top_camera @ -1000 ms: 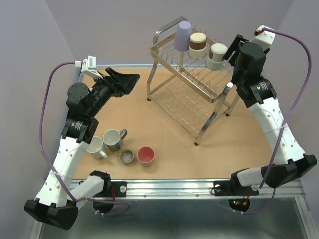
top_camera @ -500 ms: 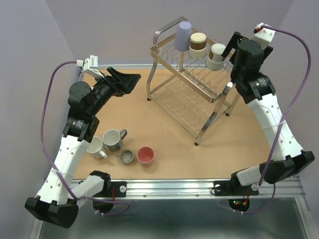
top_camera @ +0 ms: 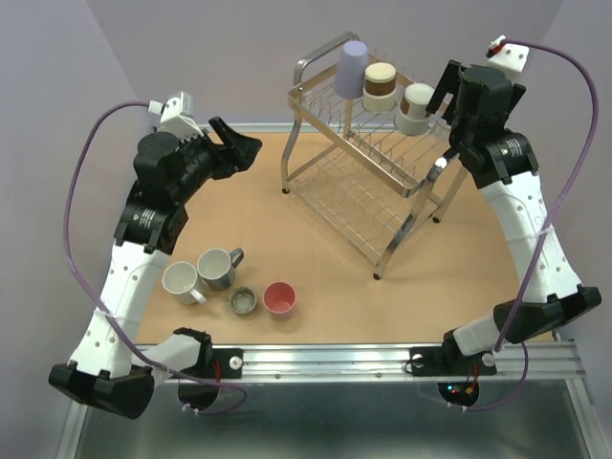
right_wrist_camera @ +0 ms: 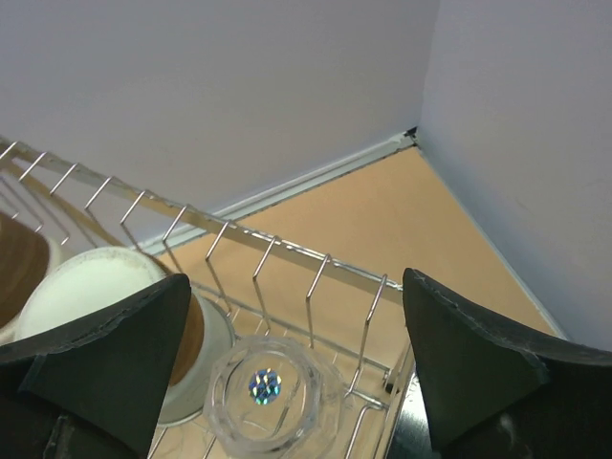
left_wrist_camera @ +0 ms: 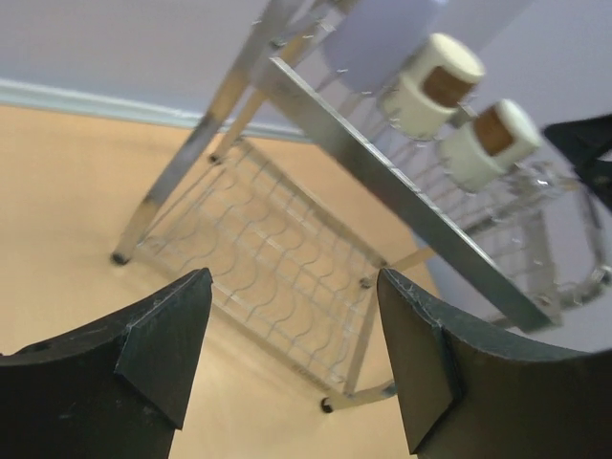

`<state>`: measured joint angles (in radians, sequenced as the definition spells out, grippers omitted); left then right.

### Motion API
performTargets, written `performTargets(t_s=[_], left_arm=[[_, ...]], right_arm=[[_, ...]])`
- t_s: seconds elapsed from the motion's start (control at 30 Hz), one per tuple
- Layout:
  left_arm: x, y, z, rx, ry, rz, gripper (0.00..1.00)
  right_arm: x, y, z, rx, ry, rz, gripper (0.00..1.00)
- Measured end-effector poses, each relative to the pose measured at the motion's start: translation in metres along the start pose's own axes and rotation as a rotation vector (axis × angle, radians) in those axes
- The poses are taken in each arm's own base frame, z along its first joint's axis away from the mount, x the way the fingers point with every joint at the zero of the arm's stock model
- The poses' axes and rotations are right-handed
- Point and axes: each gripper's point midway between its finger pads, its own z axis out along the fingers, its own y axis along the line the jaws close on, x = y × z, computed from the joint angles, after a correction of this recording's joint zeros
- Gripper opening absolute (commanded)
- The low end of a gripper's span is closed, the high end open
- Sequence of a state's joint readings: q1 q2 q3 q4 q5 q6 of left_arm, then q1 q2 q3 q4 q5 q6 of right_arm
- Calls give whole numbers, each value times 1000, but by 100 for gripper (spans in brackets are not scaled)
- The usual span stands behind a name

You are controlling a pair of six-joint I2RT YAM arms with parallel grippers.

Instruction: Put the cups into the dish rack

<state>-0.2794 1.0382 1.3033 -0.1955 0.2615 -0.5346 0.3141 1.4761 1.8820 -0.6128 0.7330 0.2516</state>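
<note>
Just below the right hand [right_wrist_camera: 294,316], a small clear glass cup [right_wrist_camera: 263,387] sits in the upper tier of the two-tier chrome wire dish rack [top_camera: 356,196], touching or just beside a cream-and-brown cup [right_wrist_camera: 96,287]. The hand's fingers stand wide apart and hold nothing, so the step in hand looks like a clean withdrawal after a drop-off. To do it well, the hand should rise straight up until both fingers clear the wire rim, and only then swing away; a sideways move now could catch the wire or nudge the glass.

Far behind the left hand [top_camera: 239,151], close to that arm's base, four cups wait on the table [top_camera: 316,277]: a white handled mug [top_camera: 182,282], a grey handled mug [top_camera: 218,268], a short shiny metal cup [top_camera: 243,301] and a pink cup [top_camera: 279,297]. This hand is also spread open and empty, pointing at the rack. It probably needs to turn back and descend over one cup.

Compared with a second ago, the right hand has opened wider but stayed at the rack. The left wrist has twisted and pulled in, and the table cups have not moved.
</note>
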Motion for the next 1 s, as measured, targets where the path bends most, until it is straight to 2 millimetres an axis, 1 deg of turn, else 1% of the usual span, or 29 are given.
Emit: performTargets(t_s=[0.07,0.1,0.13,0.17,0.2,0.23,0.27,0.3,0.4,0.57,0.63,0.67,0.73,0.83,0.9,1.0], left_arm=[[4,18,9,-101,43,8,79],[9,28,12,-144,69,10,79],[19,44,15,-212,115,12,79],[31,58,17,-270,158,13,79],[47,76,16,-339,215,13,79],[57,87,15,-386,254,14,78],[76,105,10,-457,318,13,77],[90,117,3,-504,367,12,75],[122,136,-22,-594,481,4,73],[155,147,-61,-649,570,-14,72],[169,151,-80,-666,593,-27,72],[172,151,-85,-667,600,-31,71],[187,156,-95,-678,631,-45,71],[206,164,-103,-698,677,-54,71],[222,173,-109,-721,714,-60,71],[236,181,-116,-743,749,-65,69]], right_arm=[[-1,5,-7,-58,14,4,100],[-2,9,-11,-92,20,12,100],[-5,18,-20,-171,30,30,100],[-8,23,-26,-213,32,41,100],[-12,33,-36,-299,38,67,100],[-19,42,-49,-380,37,92,100],[-25,48,-60,-438,33,118,100],[-31,54,-72,-505,30,142,100],[-55,72,-113,-711,6,212,100],[-76,83,-150,-887,-29,248,100],[-76,87,-156,-929,-26,246,100],[-75,89,-157,-938,-21,244,100],[-70,92,-156,-949,-10,239,100],[-59,95,-153,-957,22,235,100],[-54,98,-151,-964,37,229,100],[-51,101,-150,-971,43,221,100]])
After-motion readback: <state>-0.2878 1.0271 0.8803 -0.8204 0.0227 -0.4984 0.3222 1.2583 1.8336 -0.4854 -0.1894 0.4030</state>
